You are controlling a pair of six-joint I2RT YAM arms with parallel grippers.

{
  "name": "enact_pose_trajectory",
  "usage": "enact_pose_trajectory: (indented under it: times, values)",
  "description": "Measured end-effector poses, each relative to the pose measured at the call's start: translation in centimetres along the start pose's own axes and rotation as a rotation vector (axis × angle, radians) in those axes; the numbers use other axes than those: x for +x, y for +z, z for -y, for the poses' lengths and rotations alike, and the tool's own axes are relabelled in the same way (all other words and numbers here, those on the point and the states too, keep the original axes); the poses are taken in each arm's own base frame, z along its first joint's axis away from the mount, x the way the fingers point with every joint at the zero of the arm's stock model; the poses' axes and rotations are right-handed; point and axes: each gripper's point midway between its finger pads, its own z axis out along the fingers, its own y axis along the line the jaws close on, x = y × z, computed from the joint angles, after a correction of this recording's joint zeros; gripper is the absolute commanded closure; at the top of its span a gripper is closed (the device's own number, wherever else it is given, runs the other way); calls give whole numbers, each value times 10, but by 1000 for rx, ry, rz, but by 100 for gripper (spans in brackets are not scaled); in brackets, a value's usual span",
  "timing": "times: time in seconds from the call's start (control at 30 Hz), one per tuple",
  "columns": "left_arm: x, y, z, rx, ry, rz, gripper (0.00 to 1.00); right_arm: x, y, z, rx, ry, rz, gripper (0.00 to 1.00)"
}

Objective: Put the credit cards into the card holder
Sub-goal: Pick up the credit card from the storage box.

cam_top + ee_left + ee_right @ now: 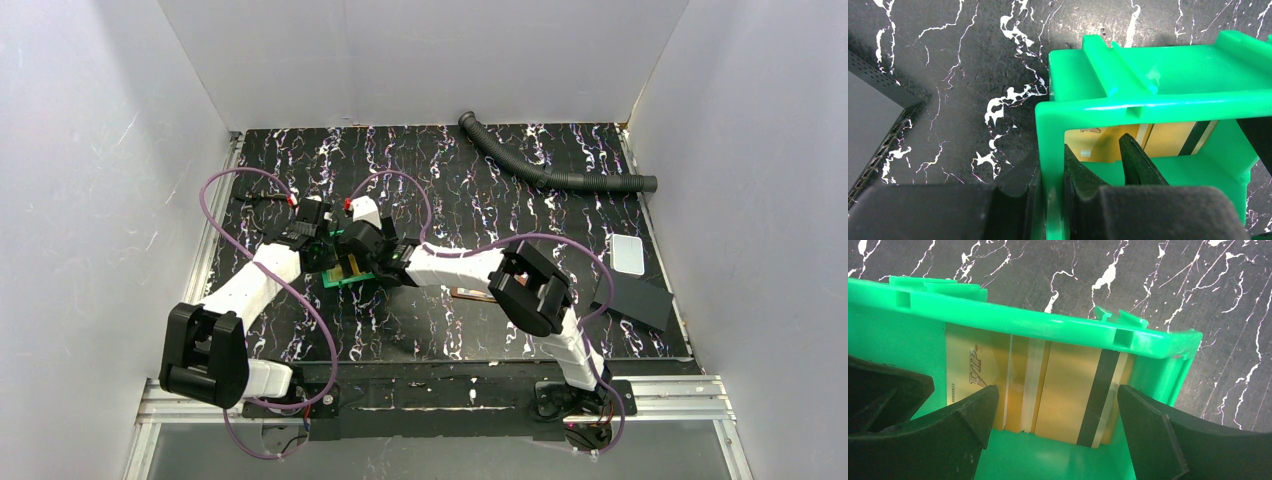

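Gaping wide, the right jaws reach down into the bin (1048,322), one finger (973,410) on each side of the cards (1068,385); whether either tip touches them I cannot tell. Between those jaws the cards lie flat, overlapping, on the bin's floor. They are tan and gold, one printed VIP and one showing a black stripe. Just left of the right jaws, the left jaws are narrow and clamped on the bin's side wall, one finger outside it and the other inside. The bright green bin sits on the marbled black table (450,170) beneath both sets of jaws. Back from the right jaws toward that arm's base, well apart from the bin, a small brown thing that looks like the holder (468,293) lies flat, mostly hidden under the arm. Farther right of the jaws lie a black sheet (635,300) and a pale plate (627,253). Beyond them, at the table's far side, lies a grey hose (560,175).
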Motion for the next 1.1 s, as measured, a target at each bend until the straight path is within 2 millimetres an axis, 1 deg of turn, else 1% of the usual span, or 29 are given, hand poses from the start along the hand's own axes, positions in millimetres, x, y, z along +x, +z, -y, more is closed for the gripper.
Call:
enact_pose_trajectory:
  times: [0.17,0.33,0.47,0.5,0.7,0.77,0.93,1.07,1.1]
  values:
    - [-1,0,1,2,-4,2,100,1,4,2,28,27,13,2]
    - [-1,1,2,-3,-28,1,100,-2,17,2,77,80,30,2]
    - [-1,2,2,-8,-31,-4,100,-2,18,3,85,88,32,2]
    - [-1,2,2,-8,-30,-4,100,-2,19,3,85,88,32,3]
    - [-1,2,2,-9,-27,-2,100,-1,23,1,45,101,29,21]
    - [-1,2,2,-9,-26,-2,100,-3,24,0,29,105,38,25]
    - [-1,2,1,-13,-25,-2,100,-6,25,-2,19,95,51,43]
    - [-2,3,0,-19,-26,2,100,-8,24,-2,8,89,67,44]
    - [-2,3,-1,-20,-26,2,100,-8,24,-2,5,89,70,48]
